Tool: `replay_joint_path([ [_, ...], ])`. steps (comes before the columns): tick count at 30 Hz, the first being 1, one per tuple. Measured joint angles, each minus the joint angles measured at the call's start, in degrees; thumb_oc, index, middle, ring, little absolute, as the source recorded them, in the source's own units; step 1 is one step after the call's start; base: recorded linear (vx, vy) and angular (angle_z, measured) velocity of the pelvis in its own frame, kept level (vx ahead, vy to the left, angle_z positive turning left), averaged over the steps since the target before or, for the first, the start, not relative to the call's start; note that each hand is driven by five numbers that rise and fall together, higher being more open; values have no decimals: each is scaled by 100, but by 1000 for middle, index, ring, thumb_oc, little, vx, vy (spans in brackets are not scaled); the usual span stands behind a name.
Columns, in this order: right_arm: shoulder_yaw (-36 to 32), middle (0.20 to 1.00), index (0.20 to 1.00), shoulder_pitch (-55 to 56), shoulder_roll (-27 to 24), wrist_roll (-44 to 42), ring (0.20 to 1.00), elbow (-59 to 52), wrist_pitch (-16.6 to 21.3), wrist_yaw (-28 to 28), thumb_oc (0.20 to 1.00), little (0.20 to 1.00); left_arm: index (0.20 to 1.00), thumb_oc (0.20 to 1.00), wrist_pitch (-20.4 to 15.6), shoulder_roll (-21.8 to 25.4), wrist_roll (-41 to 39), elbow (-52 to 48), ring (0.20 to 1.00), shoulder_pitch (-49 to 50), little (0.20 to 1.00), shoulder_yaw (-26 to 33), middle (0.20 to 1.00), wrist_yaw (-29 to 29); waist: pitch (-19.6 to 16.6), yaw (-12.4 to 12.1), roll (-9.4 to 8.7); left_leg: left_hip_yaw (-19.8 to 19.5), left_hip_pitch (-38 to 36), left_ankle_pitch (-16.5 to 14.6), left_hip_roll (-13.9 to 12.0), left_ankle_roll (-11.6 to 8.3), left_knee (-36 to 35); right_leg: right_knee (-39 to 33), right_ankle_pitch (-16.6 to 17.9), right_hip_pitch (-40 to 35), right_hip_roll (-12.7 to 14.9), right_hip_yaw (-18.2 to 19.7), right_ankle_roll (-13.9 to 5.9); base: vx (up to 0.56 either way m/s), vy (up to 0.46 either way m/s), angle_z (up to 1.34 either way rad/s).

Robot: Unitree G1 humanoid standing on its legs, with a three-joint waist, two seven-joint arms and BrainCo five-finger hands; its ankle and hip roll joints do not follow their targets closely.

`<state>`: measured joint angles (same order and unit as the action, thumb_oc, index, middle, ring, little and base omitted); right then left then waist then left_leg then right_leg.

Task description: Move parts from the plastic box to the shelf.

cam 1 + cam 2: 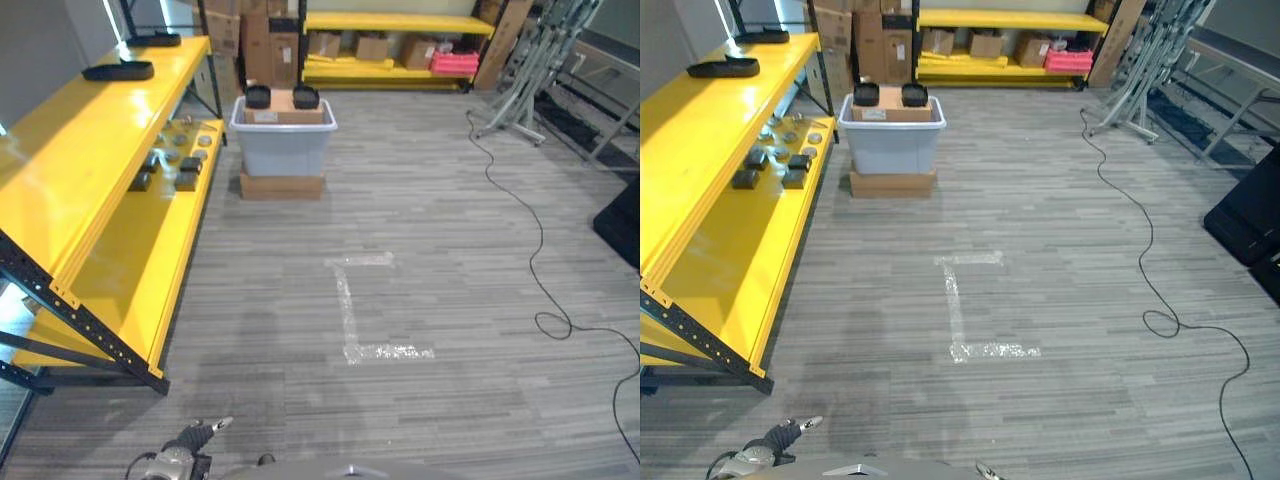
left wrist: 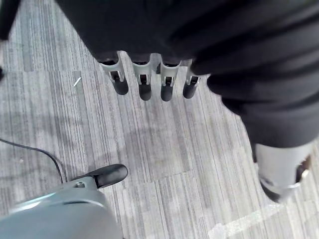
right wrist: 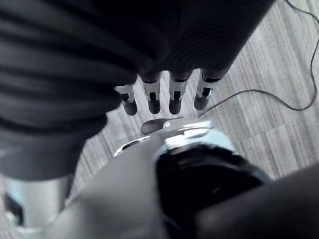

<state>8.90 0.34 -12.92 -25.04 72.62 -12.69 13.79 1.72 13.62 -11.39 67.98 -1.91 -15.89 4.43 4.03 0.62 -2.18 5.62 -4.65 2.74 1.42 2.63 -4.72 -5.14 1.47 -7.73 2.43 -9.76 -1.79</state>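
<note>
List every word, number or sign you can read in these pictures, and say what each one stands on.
None can be read.
Label on the plastic box: too small to read.
Cardboard boxes on the far shelf: no print legible.
Tape mark on the floor: a plain three-sided bracket, no lettering.

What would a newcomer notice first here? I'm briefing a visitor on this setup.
Probably the bright yellow shelf along the robot's left, dark parts on its lower level. Then the grey plastic box ahead on a cardboard base, two dark parts on top, and the white tape mark on the floor.

Yellow shelf (image 1: pixel 110 200) holds small dark parts (image 1: pixel 170 165) (middle level)
</note>
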Motion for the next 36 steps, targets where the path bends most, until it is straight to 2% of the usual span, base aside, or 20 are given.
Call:
replay_joint_path([
  [6,-77,1000,1000,-161,13,-50,1000,-6,-29,-75,1000,1000,1000,1000,116,95,-86,0,1000,36,1000,7,1000,-275,131,-11,-44,-17,-27,-11,13,11,-19,0,-8,-27,12,-10,11,0,0,0],
  [8,-119,1000,1000,-153,14,-48,1000,33,-198,-64,1000,1000,1000,1000,194,130,-110,3,1000,52,1000,50,1000,-371,136,-11,-35,-11,-44,-20,14,5,-21,-1,-12,-42,15,-11,17,0,0,0],
  [10,-119,1000,1000,-95,16,-41,1000,51,-298,-54,1000,1000,1000,1000,212,141,-128,4,1000,96,1000,75,1000,-375,135,-17,-35,-15,-65,-32,14,-3,-22,-1,-16,-62,15,-12,23,0,0,0],
  [12,-125,1000,1000,-51,7,-47,1000,51,-285,-53,1000,1000,1000,1000,219,149,-191,7,1000,173,1000,117,1000,-374,129,-16,-45,-16,-63,-67,12,-55,-23,-1,-38,-66,15,-11,56,0,0,0],
  [22,-119,1000,1000,55,48,-50,1000,92,-231,-15,1000,1000,1000,1000,210,112,-184,12,1000,253,1000,122,1000,-141,-112,-71,-203,-36,-14,-74,23,-46,-22,-1,-27,-24,25,-23,36,0,3,0],
  [26,-128,1000,1000,65,43,-120,1000,74,-18,-65,1000,1000,1000,1000,227,116,-187,12,1000,250,1000,123,1000,-159,-128,-46,-227,-36,-22,-71,31,-43,-22,0,-17,-19,30,-18,21,3,48,0],
  [27,-253,1000,1000,86,42,-453,1000,46,125,-211,1000,1000,1000,1000,251,126,-187,17,1000,249,1000,123,1000,-195,-127,-16,-226,-33,-22,-73,33,-38,-22,0,-17,-18,34,-11,21,16,70,-2],
  [30,-517,1000,1000,105,19,-675,1000,6,353,-330,1000,1000,1000,1000,264,164,-199,29,1000,256,1000,175,1000,-225,-120,20,-217,20,-40,-84,35,-28,-23,1,-15,-11,39,24,19,10,60,-6],
  [36,-501,1000,1000,144,-112,-308,1000,19,689,-411,1000,1000,1000,1000,243,428,-335,34,1000,293,1000,463,1000,-270,-106,30,-209,94,-25,-115,42,-8,-26,3,1,1,51,119,1,-6,89,-8],
])
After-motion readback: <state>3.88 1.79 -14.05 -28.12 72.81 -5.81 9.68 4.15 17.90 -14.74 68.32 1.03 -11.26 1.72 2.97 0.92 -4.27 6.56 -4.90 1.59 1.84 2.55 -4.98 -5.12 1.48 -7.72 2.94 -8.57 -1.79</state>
